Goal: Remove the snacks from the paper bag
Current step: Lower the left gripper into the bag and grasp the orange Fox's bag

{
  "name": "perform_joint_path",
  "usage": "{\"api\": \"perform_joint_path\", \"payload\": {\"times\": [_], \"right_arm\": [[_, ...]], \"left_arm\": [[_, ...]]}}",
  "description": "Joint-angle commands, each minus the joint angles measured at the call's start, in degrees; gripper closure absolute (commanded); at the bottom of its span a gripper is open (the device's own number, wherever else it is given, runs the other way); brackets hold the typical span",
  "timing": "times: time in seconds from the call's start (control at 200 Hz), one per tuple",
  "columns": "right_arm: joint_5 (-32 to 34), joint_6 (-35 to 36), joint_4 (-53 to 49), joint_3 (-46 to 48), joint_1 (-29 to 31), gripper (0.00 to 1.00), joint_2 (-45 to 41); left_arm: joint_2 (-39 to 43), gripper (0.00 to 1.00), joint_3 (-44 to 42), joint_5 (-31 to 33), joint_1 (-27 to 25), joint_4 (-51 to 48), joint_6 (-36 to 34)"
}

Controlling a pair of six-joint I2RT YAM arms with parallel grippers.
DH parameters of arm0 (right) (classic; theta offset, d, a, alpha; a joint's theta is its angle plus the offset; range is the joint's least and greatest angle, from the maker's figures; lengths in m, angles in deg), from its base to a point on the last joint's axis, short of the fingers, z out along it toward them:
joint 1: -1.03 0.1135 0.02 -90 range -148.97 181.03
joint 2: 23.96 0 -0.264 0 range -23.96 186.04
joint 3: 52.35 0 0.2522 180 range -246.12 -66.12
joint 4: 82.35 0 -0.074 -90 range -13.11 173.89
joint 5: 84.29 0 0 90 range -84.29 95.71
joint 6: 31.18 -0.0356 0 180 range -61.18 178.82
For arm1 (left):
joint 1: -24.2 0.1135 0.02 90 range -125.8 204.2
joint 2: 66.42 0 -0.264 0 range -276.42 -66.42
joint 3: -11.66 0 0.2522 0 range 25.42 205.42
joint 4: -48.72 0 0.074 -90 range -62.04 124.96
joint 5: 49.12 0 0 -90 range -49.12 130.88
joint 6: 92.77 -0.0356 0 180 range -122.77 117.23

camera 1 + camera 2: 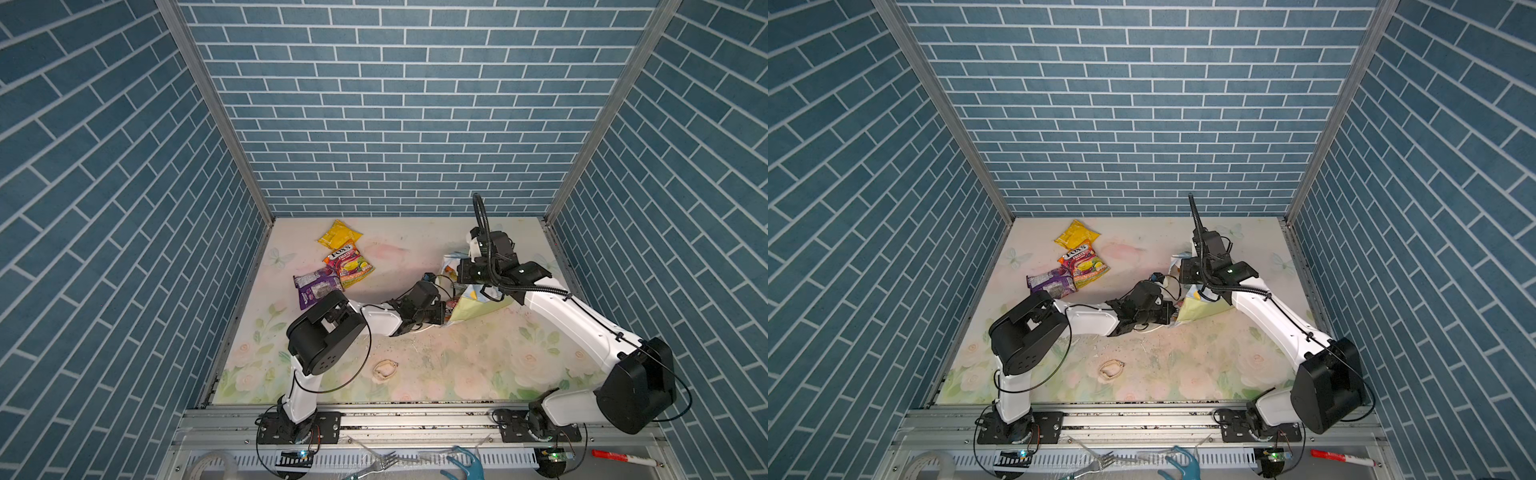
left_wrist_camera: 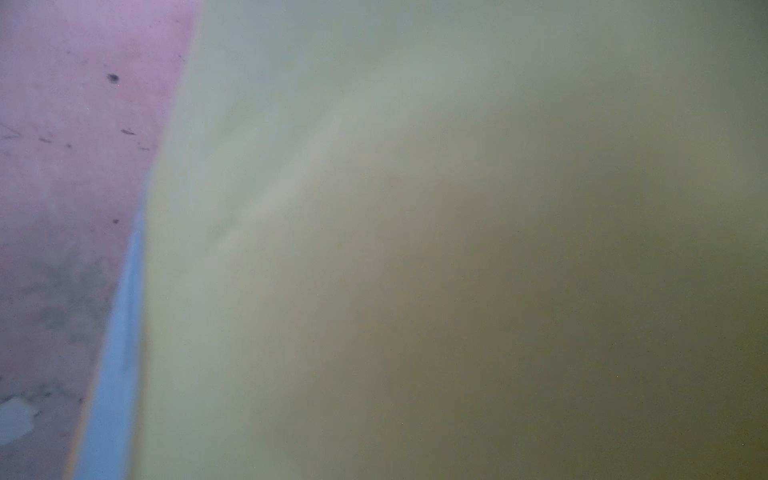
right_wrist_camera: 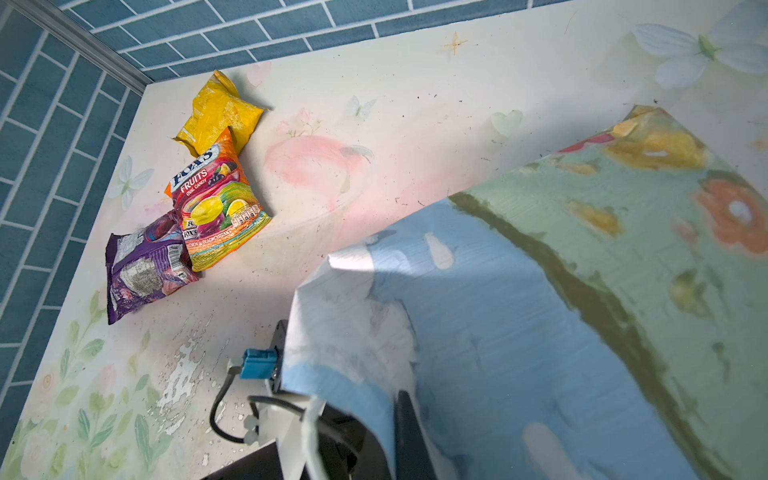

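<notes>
While the right gripper (image 1: 462,270) pinches the rim of the paper bag (image 1: 471,309) at three o'clock on the table (image 1: 415,257), the left gripper (image 1: 444,312) sits pressed together in its mouth, any catch hidden; three snacks (image 1: 349,262) lie at ten o'clock.

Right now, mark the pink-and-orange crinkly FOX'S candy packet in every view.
In a top view: pink-and-orange crinkly FOX'S candy packet, far left on the floral table.
In a top view: same spot.
Left wrist view: not in it; only blur.
Right wrist view: in view, between a purple crinkly packet and a yellow one.
Shared landmark: the yellow crinkly packet beside it.
</notes>
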Motion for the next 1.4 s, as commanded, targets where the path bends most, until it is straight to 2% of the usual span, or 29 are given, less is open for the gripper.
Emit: {"api": "perform_joint_path", "payload": {"times": [0.0, 0.475, 1.395], "right_arm": [[1.5, -2.3, 0.6, 0.9, -0.1, 1.00, -1.5], [1.8, -2.2, 0.1, 0.9, -0.1, 1.00, -1.9], [1.0, -2.8, 0.8, 1.4, 0.0, 1.00, -1.1]], "left_arm": [[3.0, 1.00, -2.3, 0.9, 0.0, 0.5, -1.2], [13.4, 1.00, -4.5, 6.1, 0.2, -3.3, -5.9], [24.0, 1.00, -9.1, 8.2, 3.2, -5.1, -6.7]]}}
